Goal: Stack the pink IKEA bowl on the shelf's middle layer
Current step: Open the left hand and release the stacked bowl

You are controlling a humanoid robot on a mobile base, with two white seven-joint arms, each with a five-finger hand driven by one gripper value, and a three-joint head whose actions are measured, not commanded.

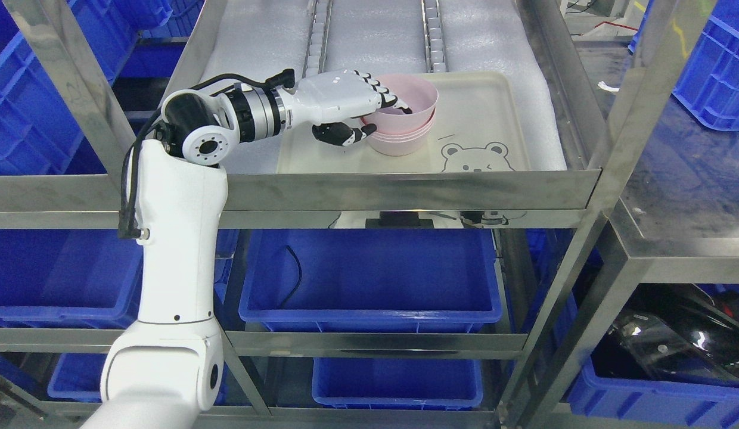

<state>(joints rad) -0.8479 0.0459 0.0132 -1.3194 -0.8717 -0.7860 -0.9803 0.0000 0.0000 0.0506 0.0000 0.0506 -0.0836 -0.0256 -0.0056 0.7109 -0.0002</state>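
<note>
One pink bowl (418,95) is gripped at its rim by the left robot hand (345,104).
It is tilted atop the bowl stack (399,140) on the cream tray (483,119).

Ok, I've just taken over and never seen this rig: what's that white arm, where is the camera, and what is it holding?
One picture, taken from the robot's head, looking down at a steel shelf. The white arm from the lower left ends in the left hand. Its fingers reach over the rim of the top pink bowl, thumb outside, gripping it. That bowl sits tilted in a stack of pink bowls on a cream tray with a bear drawing. Blue bins sit below. The right arm isn't visible.
</note>
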